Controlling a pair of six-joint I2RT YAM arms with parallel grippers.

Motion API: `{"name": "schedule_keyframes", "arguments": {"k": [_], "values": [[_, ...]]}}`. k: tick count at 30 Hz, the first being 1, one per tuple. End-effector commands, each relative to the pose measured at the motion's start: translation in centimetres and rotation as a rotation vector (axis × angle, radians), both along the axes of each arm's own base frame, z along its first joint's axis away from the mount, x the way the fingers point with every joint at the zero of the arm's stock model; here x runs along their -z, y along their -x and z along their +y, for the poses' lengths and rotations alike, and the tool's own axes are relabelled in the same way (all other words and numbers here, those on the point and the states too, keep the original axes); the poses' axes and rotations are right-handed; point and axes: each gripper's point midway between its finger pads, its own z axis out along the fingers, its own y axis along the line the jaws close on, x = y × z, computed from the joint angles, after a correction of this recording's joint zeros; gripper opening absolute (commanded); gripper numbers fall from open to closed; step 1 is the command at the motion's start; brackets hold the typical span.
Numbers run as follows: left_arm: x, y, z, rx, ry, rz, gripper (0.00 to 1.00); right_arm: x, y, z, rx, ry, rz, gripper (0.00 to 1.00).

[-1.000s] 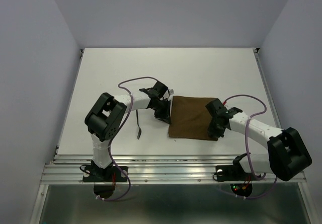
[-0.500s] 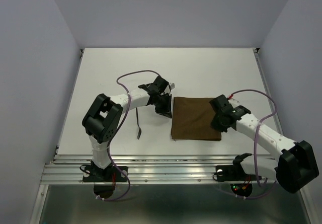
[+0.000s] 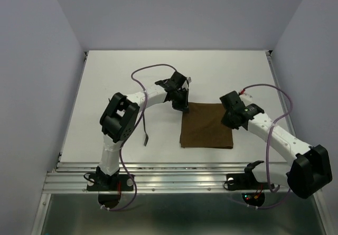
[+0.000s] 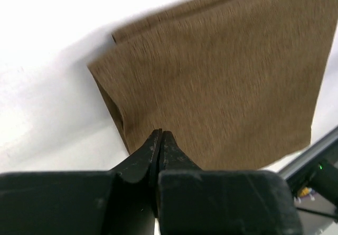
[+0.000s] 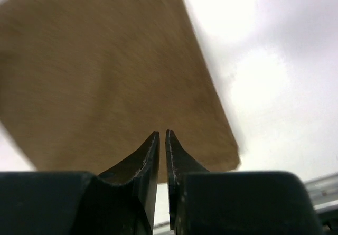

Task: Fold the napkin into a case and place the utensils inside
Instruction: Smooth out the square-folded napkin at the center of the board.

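Observation:
The napkin (image 3: 206,125) lies flat on the white table as a folded dark brown rectangle; its layered left edge shows in the left wrist view (image 4: 222,82). My left gripper (image 3: 184,107) is shut and empty at the napkin's far left corner, its tips (image 4: 160,133) just over the cloth's edge. My right gripper (image 3: 228,121) is shut and empty over the napkin's far right part, its tips (image 5: 162,133) above the cloth (image 5: 105,71). One thin dark utensil (image 3: 144,130) lies on the table left of the napkin, beside the left arm. The other utensil is hidden.
The table's metal rail (image 3: 174,167) runs along the near edge. Purple cables loop above both arms. The right arm's base with a green light shows in the left wrist view (image 4: 318,167).
Both grippers have moved from the napkin's near edge toward its far edge. The left arm swung to the far left corner. The napkin lies slightly farther right.

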Motion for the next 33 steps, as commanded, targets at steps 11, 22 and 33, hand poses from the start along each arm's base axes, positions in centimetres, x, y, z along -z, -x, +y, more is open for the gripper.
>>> {"name": "schedule_keyframes", "arguments": {"k": [11, 22, 33], "values": [[1.1, -5.4, -0.7, -0.064, -0.087, -0.076, 0.07, -2.7, -13.4, -3.1, -0.034, -0.01, -0.187, 0.13], [0.6, -6.9, 0.3, -0.108, -0.124, -0.133, 0.05, -1.3, -13.5, -4.0, -0.032, 0.007, -0.148, 0.1], [-0.7, -8.5, -0.1, -0.108, -0.123, -0.158, 0.05, -2.8, -13.6, -2.2, -0.144, -0.062, -0.191, 0.15]]}}
